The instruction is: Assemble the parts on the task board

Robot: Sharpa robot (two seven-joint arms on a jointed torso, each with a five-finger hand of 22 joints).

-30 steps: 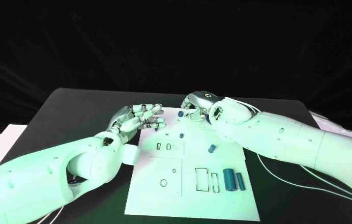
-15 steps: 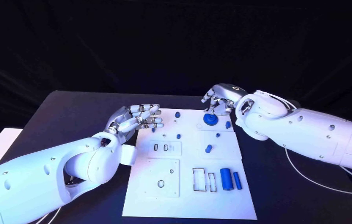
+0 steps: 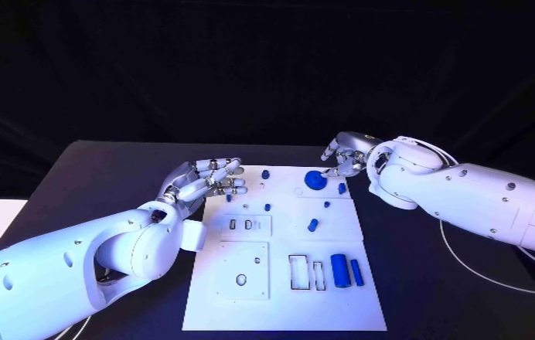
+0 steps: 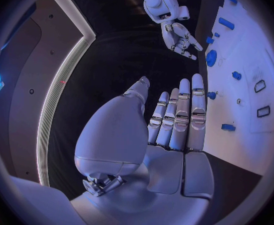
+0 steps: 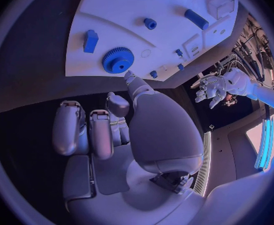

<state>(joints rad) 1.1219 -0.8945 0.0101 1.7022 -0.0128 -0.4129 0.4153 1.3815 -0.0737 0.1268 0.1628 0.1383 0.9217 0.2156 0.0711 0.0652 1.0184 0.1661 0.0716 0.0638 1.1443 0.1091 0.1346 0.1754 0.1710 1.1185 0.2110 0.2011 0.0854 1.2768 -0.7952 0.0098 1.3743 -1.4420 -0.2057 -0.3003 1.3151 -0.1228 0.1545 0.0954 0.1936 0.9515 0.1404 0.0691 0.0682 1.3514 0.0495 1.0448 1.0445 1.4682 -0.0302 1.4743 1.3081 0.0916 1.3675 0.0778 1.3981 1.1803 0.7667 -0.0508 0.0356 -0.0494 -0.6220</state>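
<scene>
Fingers of both hands hold nothing: right hand (image 3: pixel 345 157) curled beside gear (image 3: pixel 315 178), left hand (image 3: pixel 212 178) straight

The left arm reaches in from the near left, its left hand (image 3: pixel 209 178) held palm sideways with fingers (image 4: pixel 182 112) straight, side by side, and holding nothing. The right arm comes in from the right, its right hand (image 3: pixel 345 154) empty, with fingers (image 5: pixel 89 132) loosely curled and pointing downward.

white rounded arms (image 3: pixel 100 255); silver segmented robot hand (image 3: pixel 209 178) on each
</scene>
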